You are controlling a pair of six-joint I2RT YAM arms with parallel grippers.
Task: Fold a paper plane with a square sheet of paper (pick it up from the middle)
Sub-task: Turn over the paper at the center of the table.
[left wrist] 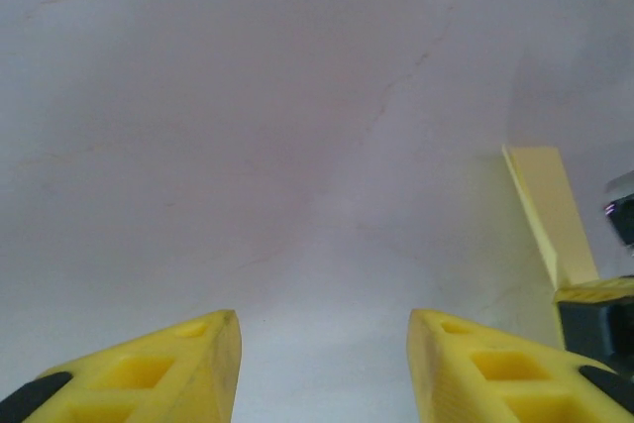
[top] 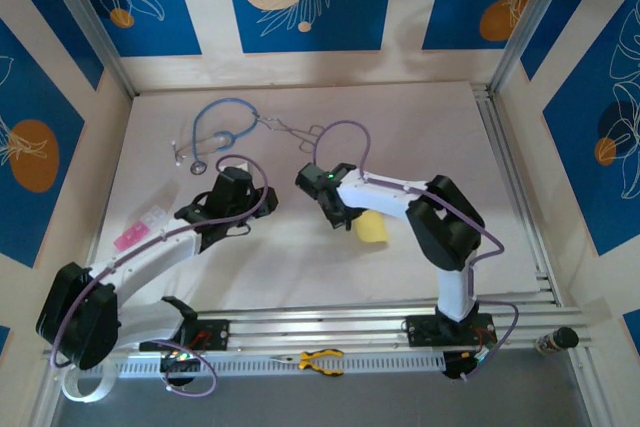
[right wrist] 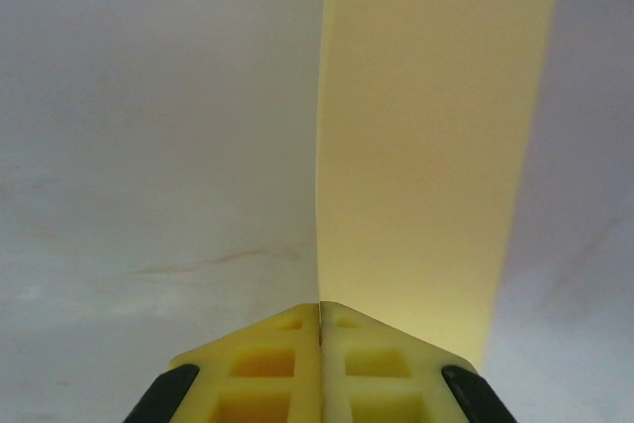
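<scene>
While the square sheet of paper is clamped in the shut right gripper near the middle of the table, the parted, empty left gripper is best guided to its free edge so creases are aligned squarely.

The sheet of paper is pale yellow, plain and unmarked, and it shows as a long narrow strip with straight edges rather than a full square. Its near end is pinched between the closed fingers of the right tool. From there it stretches away over the white table, slightly right of the table's centre.
</scene>
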